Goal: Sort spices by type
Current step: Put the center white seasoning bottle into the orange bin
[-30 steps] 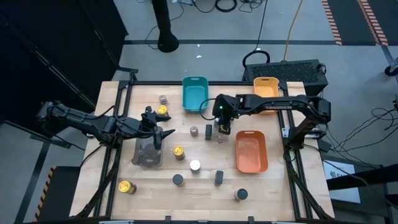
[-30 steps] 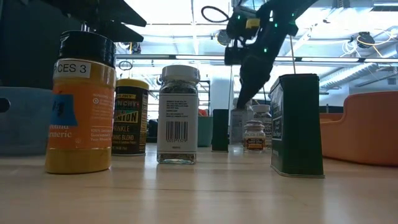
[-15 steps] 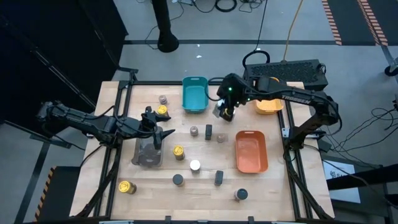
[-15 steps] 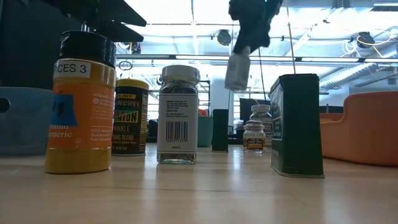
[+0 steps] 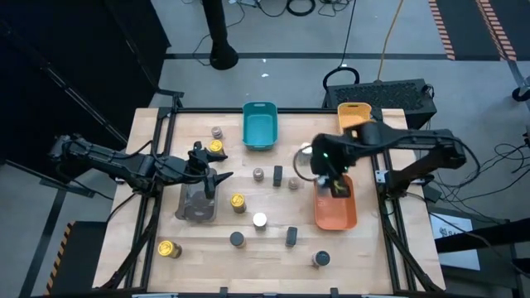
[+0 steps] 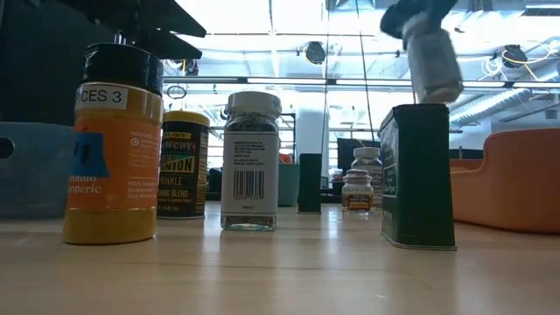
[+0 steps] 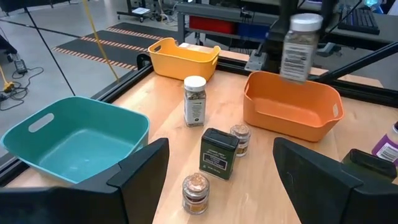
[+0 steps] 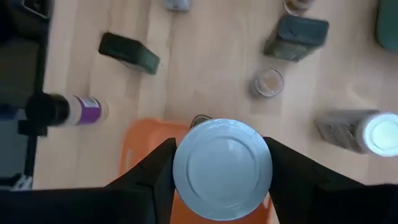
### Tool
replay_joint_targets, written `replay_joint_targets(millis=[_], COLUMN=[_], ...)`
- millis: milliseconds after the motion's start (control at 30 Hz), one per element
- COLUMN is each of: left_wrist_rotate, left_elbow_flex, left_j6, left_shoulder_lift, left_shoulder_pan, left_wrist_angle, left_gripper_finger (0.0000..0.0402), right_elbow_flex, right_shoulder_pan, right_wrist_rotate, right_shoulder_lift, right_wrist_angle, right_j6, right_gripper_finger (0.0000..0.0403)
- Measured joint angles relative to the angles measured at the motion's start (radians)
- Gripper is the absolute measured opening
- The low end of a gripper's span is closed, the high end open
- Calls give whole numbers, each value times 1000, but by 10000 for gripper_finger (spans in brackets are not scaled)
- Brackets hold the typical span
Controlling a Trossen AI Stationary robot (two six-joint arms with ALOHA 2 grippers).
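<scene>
My right gripper [image 5: 332,179] hangs above the far left part of the orange tray [image 5: 335,211], shut on a clear spice jar [image 7: 296,50] with a white lid, also seen high in the low view [image 6: 431,59]. My left gripper [image 5: 214,177] waits open over the grey tray [image 5: 195,207], touching nothing. Other spice jars stand on their bases on the table: yellow-topped ones [image 5: 238,201], a white-topped one [image 5: 260,220], grey-brown ones [image 5: 258,173] and black ones [image 5: 291,237]. My right gripper pinches the jar's lidded top end [image 8: 222,168] between its two fingers [image 8: 155,171], one on each side of the lid. The fingers come from above, pointing steeply down. The jar hangs below them, slightly tilted and lifted clear above the orange tray.
A teal tray [image 5: 259,126] and a yellow tray [image 5: 354,116] stand at the far edge. A black tin [image 7: 219,152] and two small jars [image 7: 195,193] stand mid-table between the arms. A purple-labelled bottle [image 8: 78,111] stands near the orange tray.
My right gripper has lifted the white-lidded jar off the table beside the black tin, risen, then swung toward the table's right edge until it hung over the orange tray, tipping to point more steeply down. The jar stays in its hold.
</scene>
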Motion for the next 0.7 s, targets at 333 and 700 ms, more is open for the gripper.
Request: replay_joint_targets(millis=[333,700], left_wrist_rotate=[-15,-19], left_elbow_flex=[0,0], left_j6=[6,7], left_shoulder_lift=[0,0], left_shoulder_pan=[0,0], left_wrist_angle=[14,43], left_gripper_finger=[292,292], right_elbow_flex=[-447,-657], right_shoulder_pan=[174,215], right_wrist_rotate=[127,244], right_shoulder_lift=[-230,-288], right_wrist_angle=[282,471], right_j6=[75,-54], right_gripper_finger=[179,179])
